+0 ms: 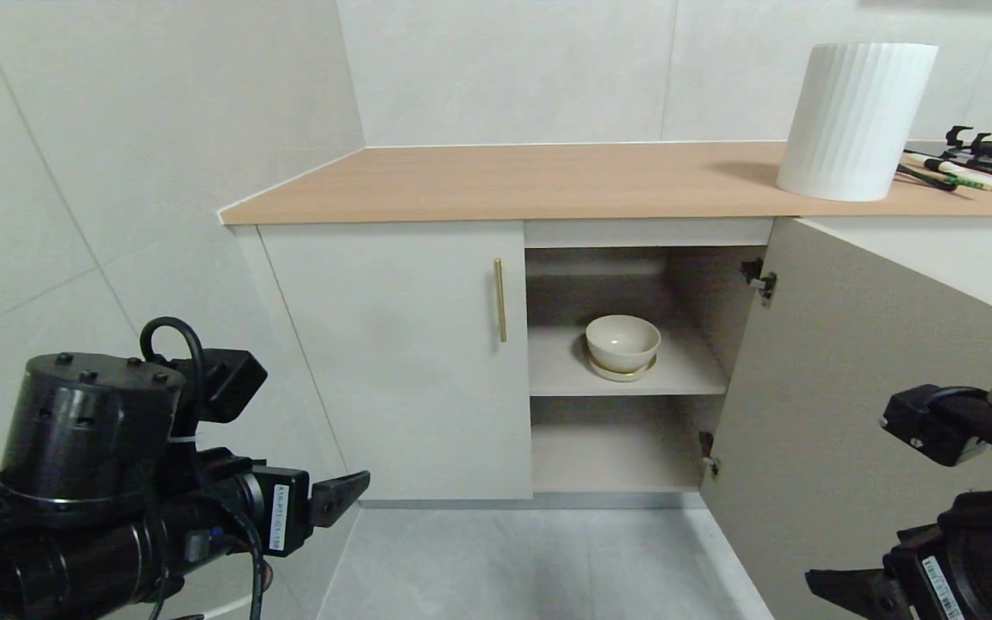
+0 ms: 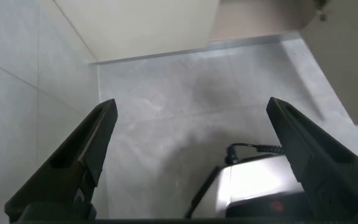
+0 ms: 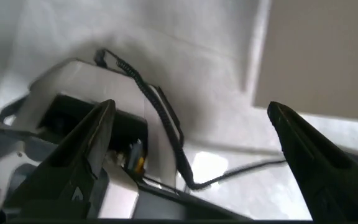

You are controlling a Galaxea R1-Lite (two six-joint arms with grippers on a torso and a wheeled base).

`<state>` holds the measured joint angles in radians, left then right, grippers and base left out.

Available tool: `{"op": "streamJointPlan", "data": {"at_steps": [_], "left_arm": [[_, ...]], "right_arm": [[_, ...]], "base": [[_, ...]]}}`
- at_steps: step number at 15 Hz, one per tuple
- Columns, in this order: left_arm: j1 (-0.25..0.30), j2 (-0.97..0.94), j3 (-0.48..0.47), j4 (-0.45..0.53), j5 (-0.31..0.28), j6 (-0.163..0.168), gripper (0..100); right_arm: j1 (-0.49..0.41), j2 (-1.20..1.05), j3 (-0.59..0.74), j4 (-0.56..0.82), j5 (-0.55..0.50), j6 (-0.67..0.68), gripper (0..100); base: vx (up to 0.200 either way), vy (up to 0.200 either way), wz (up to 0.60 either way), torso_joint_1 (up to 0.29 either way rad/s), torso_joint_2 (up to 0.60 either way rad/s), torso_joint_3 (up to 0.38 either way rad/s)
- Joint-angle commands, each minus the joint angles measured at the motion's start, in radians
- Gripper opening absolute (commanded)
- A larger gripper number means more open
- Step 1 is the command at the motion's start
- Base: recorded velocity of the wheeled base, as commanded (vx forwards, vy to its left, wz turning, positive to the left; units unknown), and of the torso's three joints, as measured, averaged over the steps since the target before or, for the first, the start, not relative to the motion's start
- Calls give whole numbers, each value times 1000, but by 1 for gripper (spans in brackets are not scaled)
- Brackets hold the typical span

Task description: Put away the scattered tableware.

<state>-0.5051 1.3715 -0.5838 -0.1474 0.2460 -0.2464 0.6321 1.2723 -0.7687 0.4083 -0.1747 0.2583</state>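
The bowl [image 1: 623, 340] sits upright on a small plate [image 1: 623, 372] on the upper shelf [image 1: 685, 370] of the open cabinet, a little toward 3 o'clock from the middle of the head view. By the look of it, this part of the tableware is already stowed. On the counter [image 1: 505, 181], out at 2 o'clock, lie a few long thin utensils [image 1: 974, 176], too small to identify. A tall white ribbed container [image 1: 858, 120] stands just beside them, on their 9 o'clock side.

The left hand [image 2: 191, 109] hangs low at 8 o'clock over the floor [image 1: 530, 560], fingers spread wide and holding nothing. The right hand [image 3: 191, 107] is low at 4 o'clock, likewise spread and empty.

The chief hazard is the open door [image 1: 815, 387]. It swings out toward 5 o'clock and stands close to the right arm, so a careless lift of that arm could strike the panel and strain the hinge [image 1: 759, 280].

If the utensils are the next items, a reach from the 9 o'clock side has to pass the container. A brushing forearm could tip it, since it is tall for its base, or sweep the utensils off the counter edge.

Inside the cabinet, the bowl is only resting on the plate. A nudge while placing something beside it could slide the pair toward the shelf front, or rock the bowl off.

Shutting the door hard could also jolt the stack.
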Motion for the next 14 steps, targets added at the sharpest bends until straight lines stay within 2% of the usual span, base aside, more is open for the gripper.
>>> {"op": "streamJointPlan", "data": {"at_steps": [1, 3, 5, 6, 8, 10, 12, 14], "left_arm": [[-1, 1, 1, -1, -1, -1, 100], [-1, 1, 1, -1, -1, -1, 100], [-1, 1, 1, -1, -1, -1, 100], [-1, 1, 1, -1, -1, -1, 100], [-3, 1, 1, -1, -1, -1, 100], [-1, 1, 1, -1, -1, -2, 100], [-1, 1, 1, -1, -2, -2, 100], [-1, 3, 2, -1, -2, -4, 100]], "right_arm": [[0, -22, -1, 12, -2, -7, 100], [1, -60, -11, 49, -3, -19, 100], [1, -93, -43, 145, -3, -39, 100], [1, -122, -69, 245, -2, -76, 100], [0, -153, -77, 302, -6, -102, 100], [-5, -177, -78, 303, -22, -103, 100], [-32, -179, -86, 300, -109, -103, 100], [-100, -174, -86, 297, -129, -108, 100]], "base": [[0, -200, 0, 12, 2, -2], [0, -200, 0, 0, 2, 5], [0, -200, 0, 5, 5, 2], [0, -200, 0, -2, -2, 2], [0, -200, 0, 2, 5, 5], [0, 0, 0, 0, 0, 0], [0, 0, 0, 0, 0, 0], [0, 0, 0, 0, 0, 0]]}}
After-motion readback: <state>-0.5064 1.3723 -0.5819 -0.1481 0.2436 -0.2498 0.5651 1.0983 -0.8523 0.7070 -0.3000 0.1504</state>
